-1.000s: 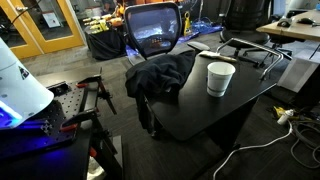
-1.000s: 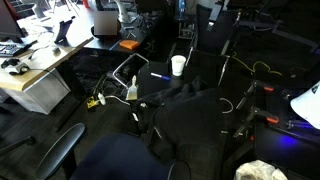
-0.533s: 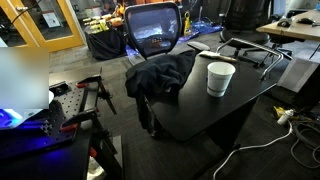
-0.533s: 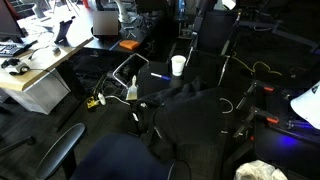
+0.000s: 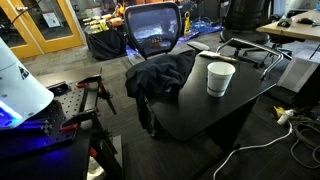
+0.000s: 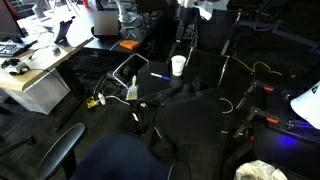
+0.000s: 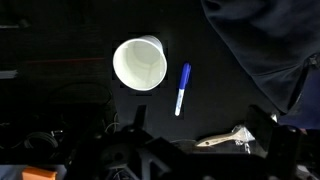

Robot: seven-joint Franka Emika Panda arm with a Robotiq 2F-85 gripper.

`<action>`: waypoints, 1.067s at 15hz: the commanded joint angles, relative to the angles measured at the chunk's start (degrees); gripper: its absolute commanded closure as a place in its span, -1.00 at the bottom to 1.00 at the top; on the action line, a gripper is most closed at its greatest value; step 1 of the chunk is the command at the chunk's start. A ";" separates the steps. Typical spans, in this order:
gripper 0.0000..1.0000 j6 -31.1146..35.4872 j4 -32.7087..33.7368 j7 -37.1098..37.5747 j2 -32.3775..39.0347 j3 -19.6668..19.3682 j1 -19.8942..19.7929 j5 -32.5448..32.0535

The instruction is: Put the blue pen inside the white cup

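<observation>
The white cup (image 7: 140, 64) stands upright and empty on the black table (image 7: 60, 40). It also shows in both exterior views (image 5: 221, 78) (image 6: 178, 65). The blue pen (image 7: 182, 89) with a white tip lies flat on the table just beside the cup, apart from it; an exterior view (image 6: 158, 75) shows it too. My gripper (image 7: 198, 120) hangs high above the table, over the spot near the pen and cup. Its two dark fingers are spread wide with nothing between them. The arm (image 6: 192, 12) reaches in from the top.
A paintbrush (image 7: 225, 140) lies on the table near the pen. A dark cloth (image 7: 265, 40) is heaped on the table and shows in an exterior view (image 5: 160, 75). An office chair (image 5: 153, 30) stands behind it. Cables lie on the floor.
The arm has swung sideways above the table toward the cup. The cup, pen and cloth have not moved.
</observation>
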 commanded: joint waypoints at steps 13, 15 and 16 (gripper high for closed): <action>-1.00 -0.25 13.07 0.14 14.22 0.42 0.27 -0.22; -1.00 -0.27 13.17 0.14 14.22 0.42 0.27 -0.22; -1.00 0.27 13.89 -0.31 15.14 0.56 0.03 -0.02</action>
